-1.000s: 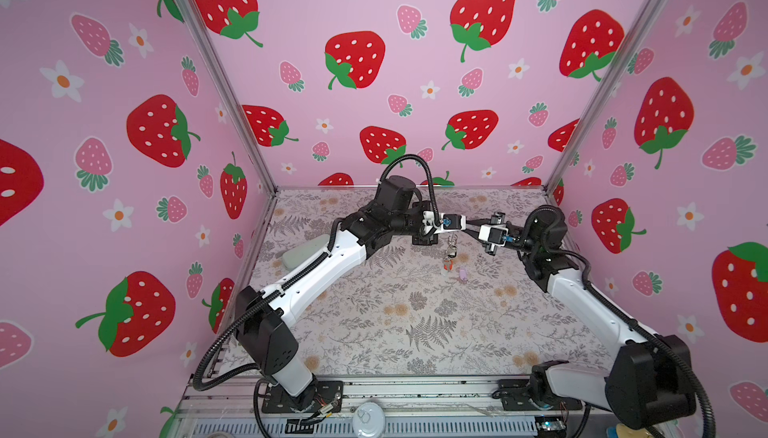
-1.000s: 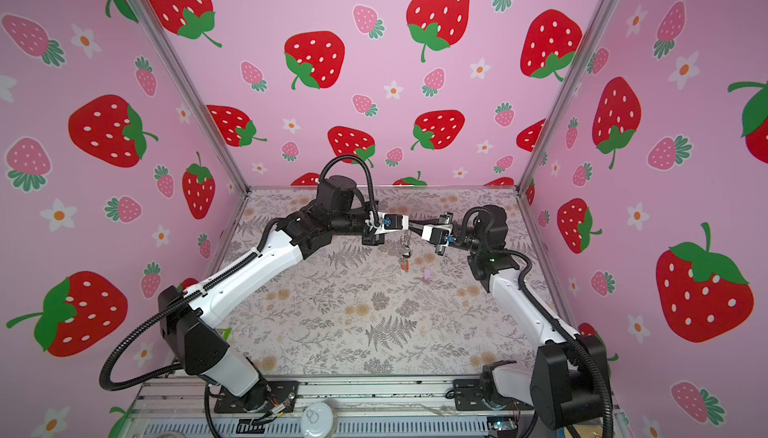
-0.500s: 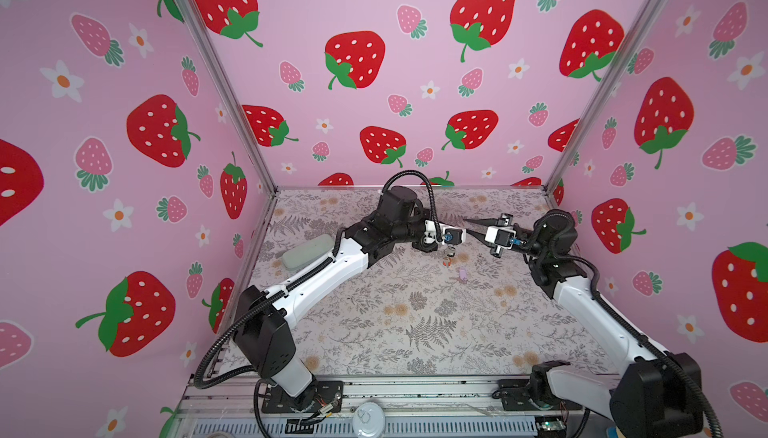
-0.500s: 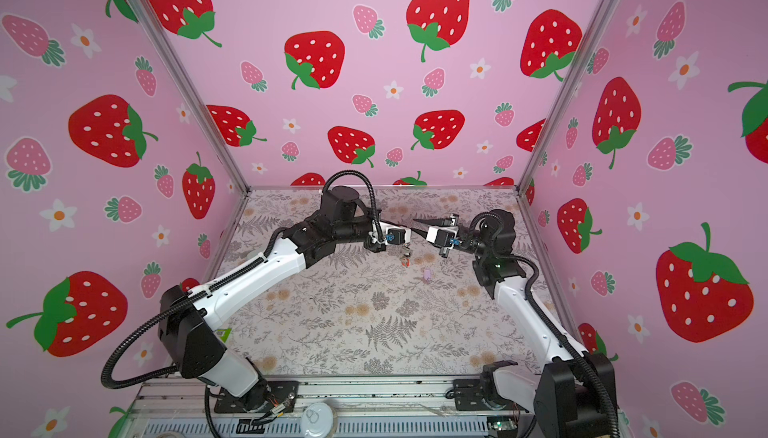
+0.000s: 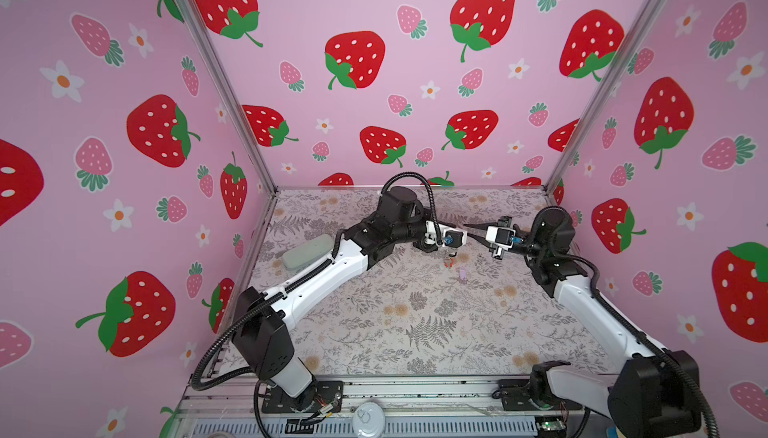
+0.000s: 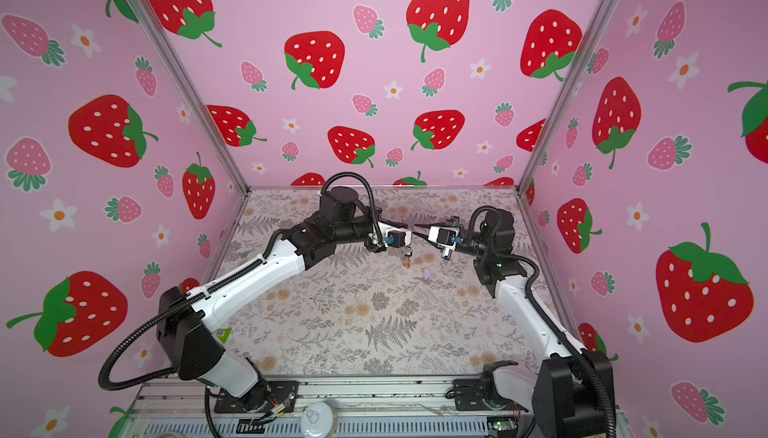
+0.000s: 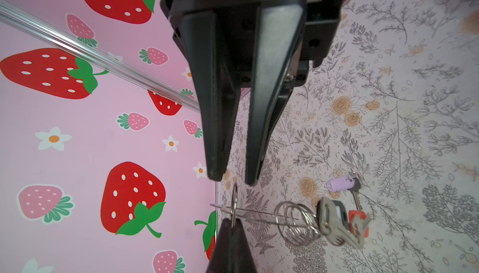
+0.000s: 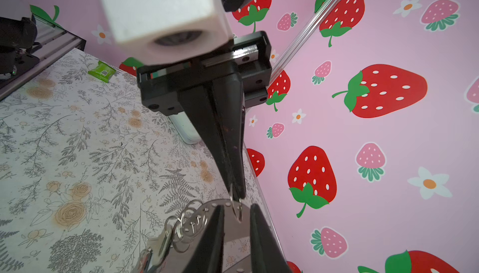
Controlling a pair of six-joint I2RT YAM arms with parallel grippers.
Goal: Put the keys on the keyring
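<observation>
Tabletop [image 5: 415,323] is a pale sheet printed w/ grey ferns and tan roses. It is boxed in on three sides by pink walls [image 5: 374,7] covered in red strawberries and white flowers, w/ aluminium posts [image 5: 216,82] at the corners. A pale grey-green oblong case [image 5: 307,251] lies near the left wall, and a small green packet [image 6: 223,334] sits at the near-left edge. Both arms meet tip to tip over the far middle of the table. The left claw [image 7: 229,223] is pressed together on the thin silvery metal keyring [image 7: 234,201], seen edge-on. The right claw [image 7: 233,179] stands spread just in front, one finger either side of the ring's line, apparently not touching it. Past some coiled wire loops [image 7: 295,222] dangle the small keys [image 7: 334,222] w/ red, black and white tags. One lilac-tagged key [image 7: 339,184] lies alone on the print near that bunch (a tiny pale speck in both top views). Hard to make out:

- The ring is too small to see in both top views.
- The case is mostly behind the left arm in a top view.
- A grey-brown piece w/ pale dots btwn the right fingers, in the right wrist view, can't be identified.
- The left claw is cut off by the frame edge in its own wrist view.
</observation>
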